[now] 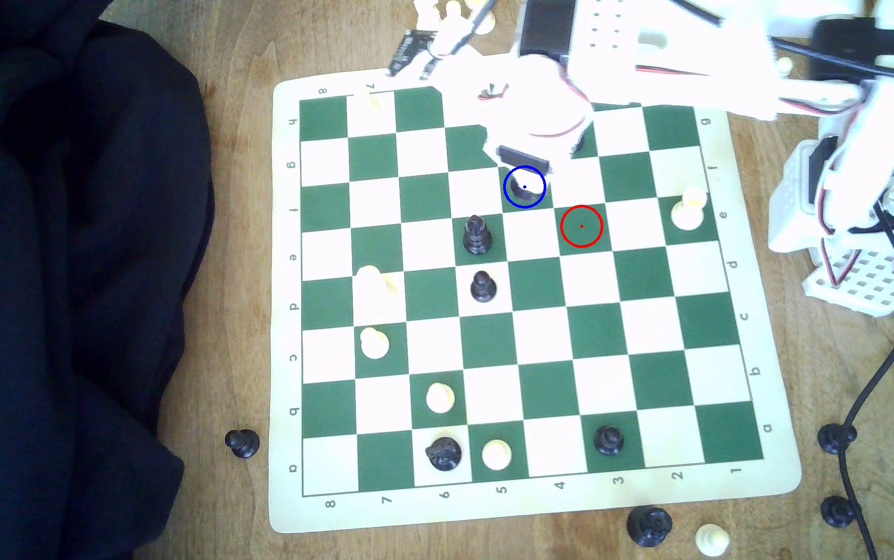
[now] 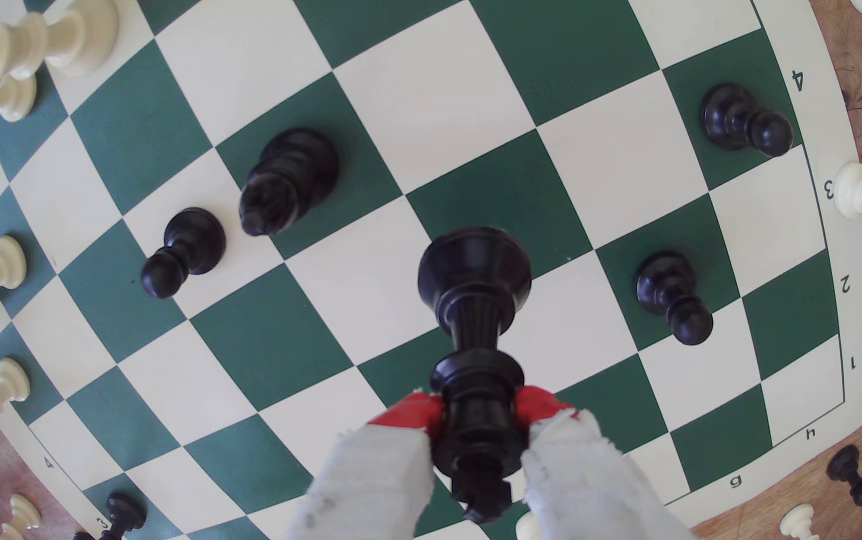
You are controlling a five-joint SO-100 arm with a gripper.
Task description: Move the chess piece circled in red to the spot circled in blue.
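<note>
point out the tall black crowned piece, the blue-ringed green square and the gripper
tall black crowned piece (image 2: 474, 270), wrist view, flared base
blue-ringed green square (image 1: 533, 198), exterior view, bare green corner
gripper (image 2: 475, 415), wrist view, between fingertips

A: Where is the chess piece circled in red (image 2: 473, 322) sitting relative to the board (image 1: 493, 506)?

B: It is standing over the board, pinched at its upper part between the fingers of the gripper (image 2: 476, 420). In the exterior view, its base is showing within the spot circled in blue (image 1: 524, 187).

A: And the red-ringed square (image 1: 581, 226)?

B: It is lying diagonally adjacent to that spot, toward the exterior view's right and nearer the camera.

A: What is standing nearby?

B: A pointed-top piece (image 1: 476, 235) is standing one column toward the exterior view's left of the spot and one row nearer the camera, with a pawn (image 1: 483, 286) directly in front of it.
</note>
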